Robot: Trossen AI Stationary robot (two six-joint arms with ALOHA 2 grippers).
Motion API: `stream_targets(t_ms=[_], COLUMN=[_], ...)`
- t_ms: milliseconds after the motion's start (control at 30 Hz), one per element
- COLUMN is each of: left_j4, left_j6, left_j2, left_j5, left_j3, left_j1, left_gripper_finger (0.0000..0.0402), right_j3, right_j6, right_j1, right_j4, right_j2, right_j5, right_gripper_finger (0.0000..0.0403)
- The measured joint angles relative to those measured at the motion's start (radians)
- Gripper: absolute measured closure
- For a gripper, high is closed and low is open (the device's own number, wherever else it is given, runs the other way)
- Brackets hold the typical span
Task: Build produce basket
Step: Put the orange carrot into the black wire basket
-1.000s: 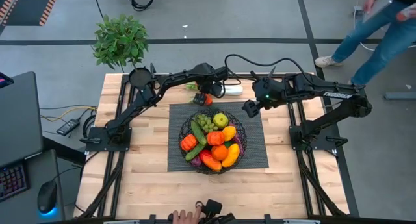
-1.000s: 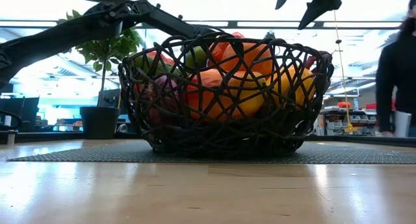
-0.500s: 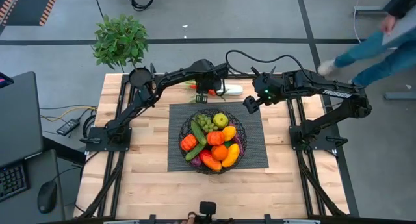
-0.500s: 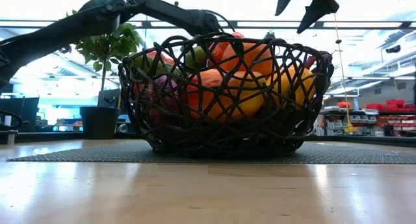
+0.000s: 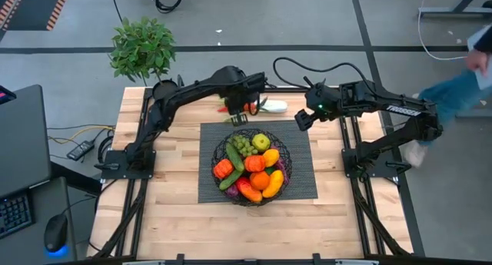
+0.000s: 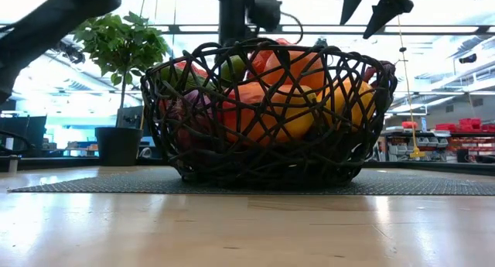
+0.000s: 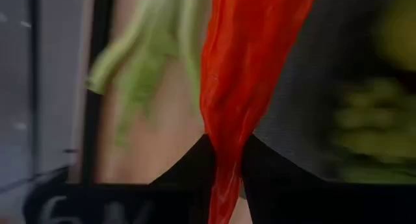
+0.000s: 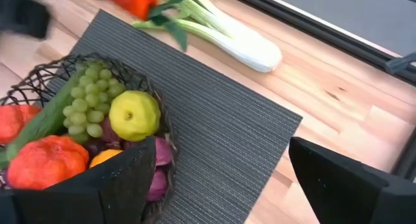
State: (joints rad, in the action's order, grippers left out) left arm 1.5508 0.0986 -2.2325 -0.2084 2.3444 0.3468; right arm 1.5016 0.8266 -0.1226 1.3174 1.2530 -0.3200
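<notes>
- The basket (image 5: 252, 170) is sitting on a dark mat (image 5: 304, 180) in the middle of the worktop (image 5: 169, 211), nearer the front than anything else, and it is already holding much of the produce: green grapes (image 8: 91, 97), a yellow-green lemon-like fruit (image 8: 133, 115), a cucumber (image 5: 233, 159), orange and red pieces.
- The thin crisscrossed wire is looking stiff but open, so I judge small round pieces should be set down low among the others rather than dropped from above.
- Just behind the basket, above the mat's far edge, the left end effector (image 5: 237, 117) is gripping a red pepper (image 7: 250, 74); in the left wrist view its two fingers are pinching closed on the pepper's narrow lower end.
- The pepper is looking glossy and light, probably hollow plastic, so I judge it slippery; a hold across the thicker body would be surer than this tip pinch.
- To the right, above the mat's far right corner, the right end effector (image 5: 300, 120) is hovering with its fingers spread wide and nothing between them.
- Farthest back, a leek (image 8: 229, 37) is lying on the bare worktop beyond the mat; long and rigid-looking, it is best taken near the middle of its white shaft.
</notes>
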Motion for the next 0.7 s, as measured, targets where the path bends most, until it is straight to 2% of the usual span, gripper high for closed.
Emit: stream_targets(t_ms=[133, 233, 400, 500, 700], left_j4=[0.018, 0.02, 0.017, -0.013, -0.086], left_j6=[-0.128, -0.203, -0.335, -0.358, -0.428], left_j2=[0.045, 0.077, 0.092, 0.092, 0.092], left_j5=[0.107, 0.14, 0.147, 0.146, 0.143], left_j3=[-0.001, 0.0, 0.0, 0.0, 0.0], left_j1=[-0.057, -0.105, -0.189, -0.236, -0.327], left_gripper_finger=[0.0329, 0.0322, 0.0325, 0.0322, 0.027], right_j3=[0.0, 0.0, 0.0, 0.0, 0.0], right_j6=[0.007, 0.01, 0.011, 0.015, 0.013], right_j1=[0.011, 0.025, 0.051, 0.07, 0.124], right_j4=[0.009, 0.009, 0.0, -0.012, -0.015], right_j2=[0.0, 0.0, 0.0, 0.0, 0.0], right_j5=[-0.001, -0.001, 0.038, 0.057, 0.051], right_gripper_finger=[0.0052, 0.0053, 0.0053, 0.0053, 0.0053])
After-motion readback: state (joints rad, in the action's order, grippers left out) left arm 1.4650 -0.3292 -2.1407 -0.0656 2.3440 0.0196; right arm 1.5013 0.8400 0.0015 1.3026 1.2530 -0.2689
